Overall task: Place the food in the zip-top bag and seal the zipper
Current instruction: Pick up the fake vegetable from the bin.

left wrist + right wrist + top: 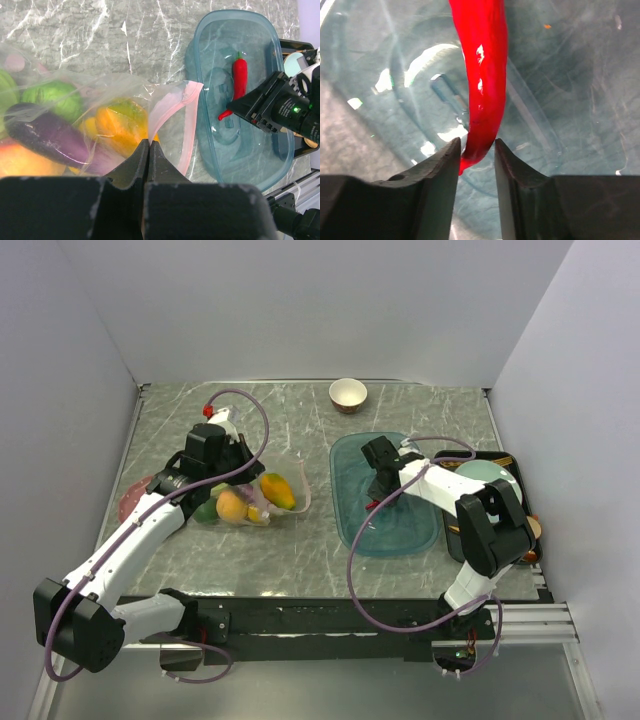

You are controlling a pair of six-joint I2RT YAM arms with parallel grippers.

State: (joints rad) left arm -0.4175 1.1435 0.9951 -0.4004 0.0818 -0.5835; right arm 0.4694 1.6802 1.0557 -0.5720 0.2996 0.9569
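The clear zip-top bag [107,82] lies left of centre, holding a purple eggplant [47,137], a green cabbage [52,97] and an orange [122,122]. My left gripper [149,141] is shut on the bag's mouth edge, where the pale pink zipper [189,120] curls up and stands apart. In the top view the bag [262,498] sits under that gripper [228,443]. A red chili [482,75] lies in the teal tray [570,75]. My right gripper [476,145] has its jaws closing around the chili's lower tip, low in the tray [400,535].
A small cream-and-brown bowl [348,394] stands at the back centre. A dark tray [512,462] with a pale plate [492,478] sits against the right wall, just beyond the teal tray. Walls close the table on the left, right and back.
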